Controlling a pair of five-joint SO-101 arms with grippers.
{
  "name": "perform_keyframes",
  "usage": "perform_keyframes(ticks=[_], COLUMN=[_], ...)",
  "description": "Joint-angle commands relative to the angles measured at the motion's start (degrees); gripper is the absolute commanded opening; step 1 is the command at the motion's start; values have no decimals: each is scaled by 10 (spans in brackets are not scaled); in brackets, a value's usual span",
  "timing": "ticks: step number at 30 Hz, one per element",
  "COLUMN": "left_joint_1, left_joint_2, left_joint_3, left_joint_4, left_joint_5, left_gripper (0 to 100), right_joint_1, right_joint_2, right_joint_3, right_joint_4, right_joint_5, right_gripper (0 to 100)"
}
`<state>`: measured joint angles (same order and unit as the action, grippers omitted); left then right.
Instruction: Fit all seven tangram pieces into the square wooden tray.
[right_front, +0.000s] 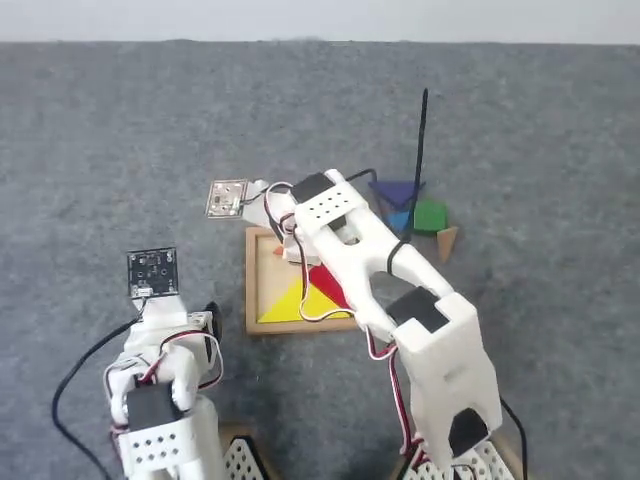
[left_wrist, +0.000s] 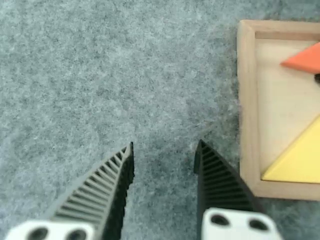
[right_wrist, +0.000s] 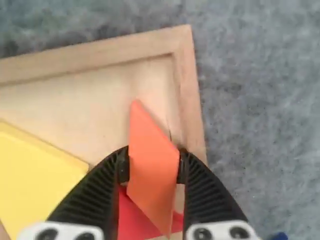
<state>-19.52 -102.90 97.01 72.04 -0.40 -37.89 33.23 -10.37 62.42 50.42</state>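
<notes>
While the right gripper (right_wrist: 152, 167) clamps the orange parallelogram tangram piece (right_wrist: 150, 140) across its short width, the piece sits inside the square wooden tray (right_wrist: 189, 75), long axis along the tray's wall, pointing toward its corner. Left gripper (left_wrist: 164, 155) gapes empty over grey carpet (left_wrist: 75, 75) beside the tray.

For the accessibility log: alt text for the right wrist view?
The right gripper clamps an orange parallelogram piece at a corner of the wooden tray. A yellow piece and a red piece lie in the tray, on a grey mat.
</notes>
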Motion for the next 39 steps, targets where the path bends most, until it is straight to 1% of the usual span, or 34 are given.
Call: perform_keyframes(ticks=[1, 5, 10, 12, 19, 24, 27, 32, 34, 39], left_joint_1=[2, 2, 2, 2, 2, 2, 2, 2, 2, 2], left_joint_2=[-11, -11, -11, -11, -11, -11, -11, -11, -11, -11], left_joint_3=[-6, -6, -6, -6, -6, -6, -6, -6, -6, -6], left_joint_4=[2, 2, 2, 2, 2, 2, 2, 2, 2, 2], left_joint_5=[-3, -3, -3, -3, -3, -3, -3, -3, -3, -3], left_gripper=[186, 186, 186, 186, 186, 186, 186, 186, 186, 186], right_joint_1=[3, 2, 5, 5, 6, 14, 16, -6, -9, 3], right_joint_2=[0, 0, -5, -5, -5, -6, -6, 5, 15, 51], right_joint_3=[-25, -25, -34, -47, -113, -142, -156, -153, -154, -154], right_joint_4=[-4, 3, 23, 38, 87, 109, 102, 56, 47, 51], right_joint_5=[25, 25, 28, 29, 28, 23, -18, -88, -96, -84], right_gripper=[9, 24, 186, 225, 189, 188, 188, 188, 188, 188])
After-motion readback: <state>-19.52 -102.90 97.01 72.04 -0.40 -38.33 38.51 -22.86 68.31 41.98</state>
